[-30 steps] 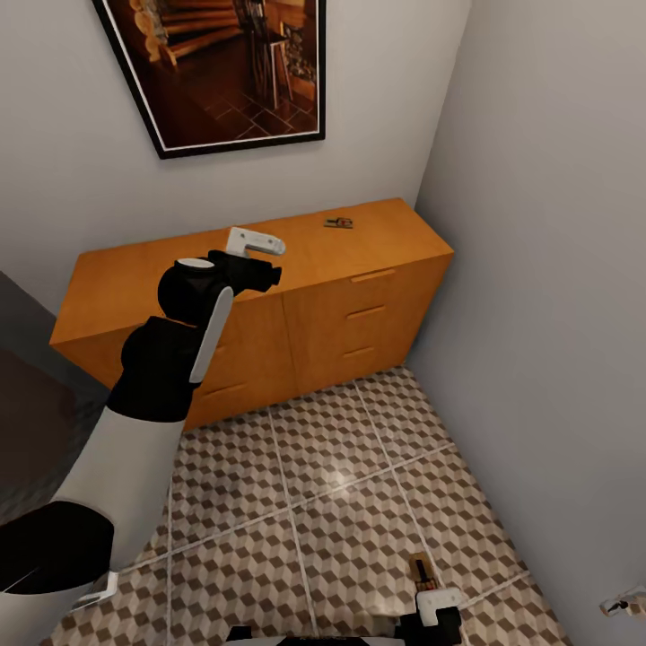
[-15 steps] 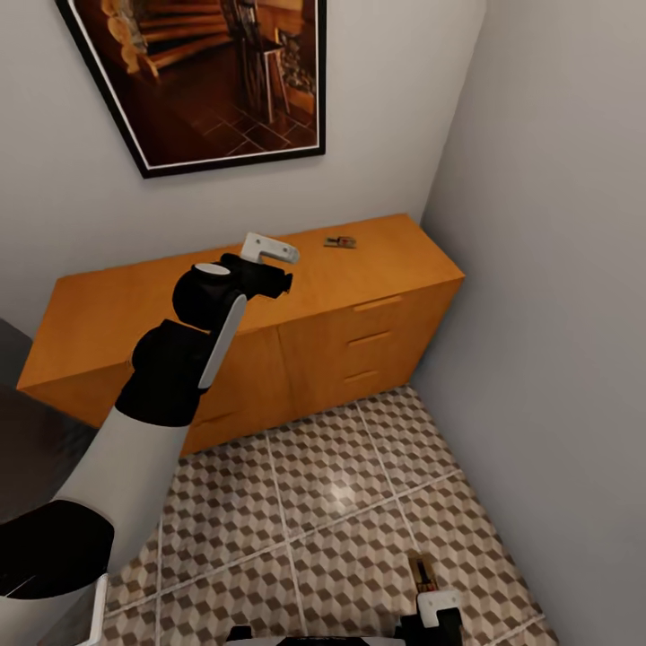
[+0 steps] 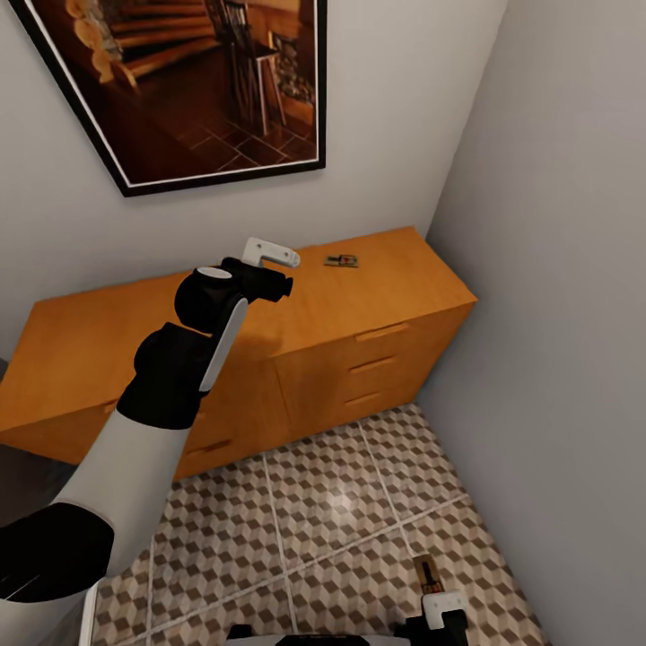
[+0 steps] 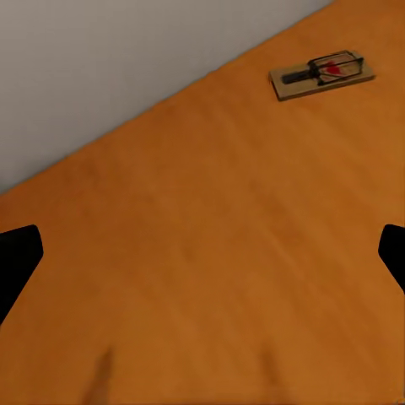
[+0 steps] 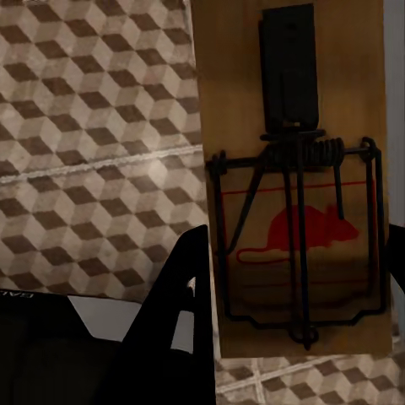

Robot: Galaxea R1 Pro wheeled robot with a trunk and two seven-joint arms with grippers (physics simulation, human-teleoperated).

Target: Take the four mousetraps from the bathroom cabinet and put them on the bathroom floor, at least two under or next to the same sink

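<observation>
Two mousetraps are in sight. One mousetrap [image 3: 341,261] lies flat on the orange-brown cabinet [image 3: 377,296], on the top toward the right end and close to the back wall; from my left wrist camera it [image 4: 321,73] sits well ahead of my fingers, red mark up, with bare wood between us. My left gripper [image 3: 274,262] hangs over the cabinet top to the left of that trap, apart from it. Its jaws are spread wide: my left wrist camera catches only the dark fingertips [image 4: 17,261] at the two far edges, nothing between them.

My right gripper [image 3: 440,606] is down low in front of me, over the cube-patterned bathroom floor [image 3: 332,502]. It is clamped on the second mousetrap [image 5: 291,181], which stands between my dark fingers [image 5: 181,312], held at its long edges. This trap's wooden board faces the right wrist camera with its black wire bar, coiled spring and red mouse print plainly shown. In the head view its brown end [image 3: 423,571] sticks out beyond the white fingertip, above the tiles; I cannot tell whether it touches them.

A dark-framed picture [image 3: 206,90] hangs on the grey wall above the cabinet.
</observation>
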